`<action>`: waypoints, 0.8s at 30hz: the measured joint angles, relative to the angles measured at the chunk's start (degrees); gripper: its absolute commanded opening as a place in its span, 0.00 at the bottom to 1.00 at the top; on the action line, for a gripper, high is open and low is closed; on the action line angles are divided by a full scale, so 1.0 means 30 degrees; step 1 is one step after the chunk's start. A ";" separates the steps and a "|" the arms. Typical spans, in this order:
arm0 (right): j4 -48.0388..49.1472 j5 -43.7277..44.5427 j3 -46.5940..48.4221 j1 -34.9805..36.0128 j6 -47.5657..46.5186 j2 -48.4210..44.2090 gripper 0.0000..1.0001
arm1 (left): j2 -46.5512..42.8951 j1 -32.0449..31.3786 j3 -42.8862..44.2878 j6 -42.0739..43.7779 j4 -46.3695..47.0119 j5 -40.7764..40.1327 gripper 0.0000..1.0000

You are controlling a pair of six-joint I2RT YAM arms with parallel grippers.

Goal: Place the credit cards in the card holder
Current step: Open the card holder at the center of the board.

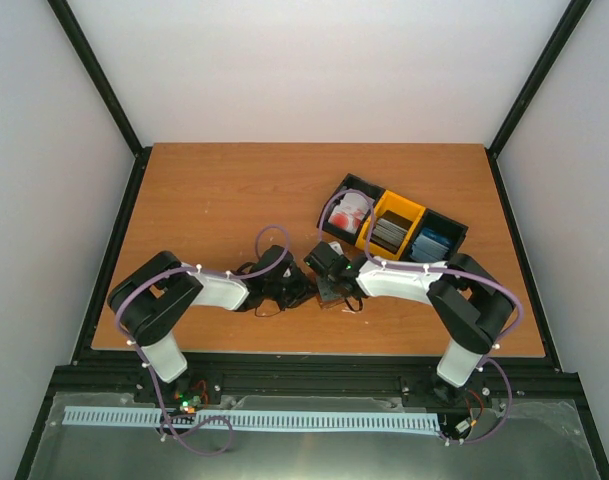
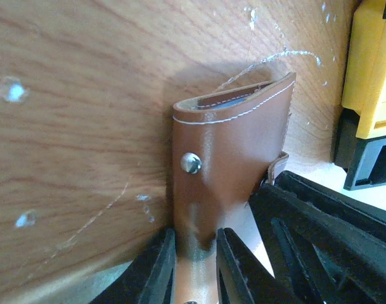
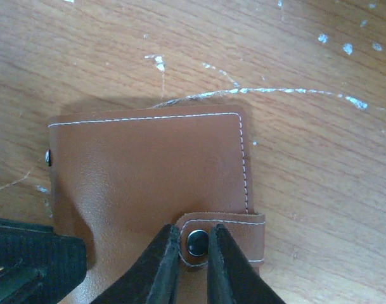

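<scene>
The card holder (image 1: 335, 294), a closed brown leather wallet, sits mid-table between both arms. My left gripper (image 2: 194, 235) is shut on one end of the card holder (image 2: 237, 145), which lies flat on the table. My right gripper (image 3: 195, 231) is shut on the snap tab (image 3: 238, 235), its fingertips on either side of the metal snap, over the card holder (image 3: 148, 171). The credit cards lie in the bins: white and red ones (image 1: 350, 209), dark grey ones (image 1: 390, 233), blue ones (image 1: 433, 243). In the top view the left gripper (image 1: 300, 286) and right gripper (image 1: 329, 272) nearly touch.
A row of three bins stands at the back right: black (image 1: 356, 185), yellow (image 1: 405, 206), black (image 1: 452, 226). The yellow bin (image 2: 373, 69) shows close at the right of the left wrist view. The right arm's black fingers (image 2: 319, 234) crowd beside the wallet.
</scene>
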 measured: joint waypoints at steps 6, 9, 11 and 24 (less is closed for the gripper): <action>0.0648 -0.0007 -0.0503 -0.0240 0.0262 -0.0561 0.03 | 0.0007 -0.0007 -0.0138 -0.0423 0.0036 -0.0117 0.20; 0.1479 -0.0838 -0.1209 -0.0772 0.0401 -0.1107 0.03 | 0.0007 -0.0007 -0.0153 -0.0488 0.0073 -0.0131 0.20; 0.2062 -0.1763 -0.1778 -0.1348 0.0488 -0.1617 0.03 | 0.0007 -0.0007 -0.0160 -0.0517 0.0109 -0.0175 0.20; 0.5406 -0.8131 -0.4787 -0.5246 0.1435 -0.3453 0.03 | 0.0131 0.0036 -0.0182 -0.0707 0.0444 -0.0262 0.21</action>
